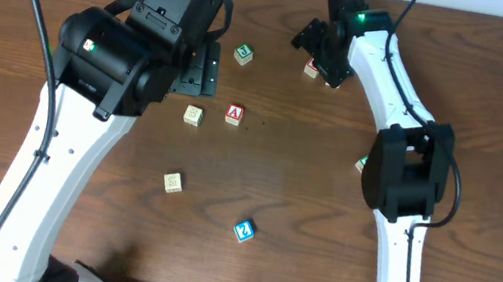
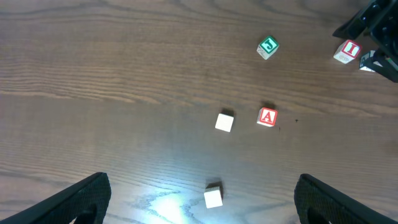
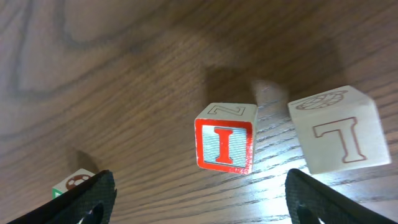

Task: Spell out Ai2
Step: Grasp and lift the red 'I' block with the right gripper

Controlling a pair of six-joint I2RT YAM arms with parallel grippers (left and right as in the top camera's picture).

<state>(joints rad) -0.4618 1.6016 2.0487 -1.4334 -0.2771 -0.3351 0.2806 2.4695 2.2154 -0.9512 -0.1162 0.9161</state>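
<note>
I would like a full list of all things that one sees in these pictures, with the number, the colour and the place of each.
red cube A: one, red face, middle of the table
red cube I: one, red face, far side, just in front of the right gripper, not touched
blue cube 2: one, blue face, near side, centre
green cubes: two, green faces; one at the far centre, one partly hidden by the right arm
pale cubes: three; one left of the A, one nearer, one with an outlined letter beside the I
table: one, brown wood
left gripper: one, black, open, above the table, holds nothing
right gripper: one, black, open, facing the I
</note>
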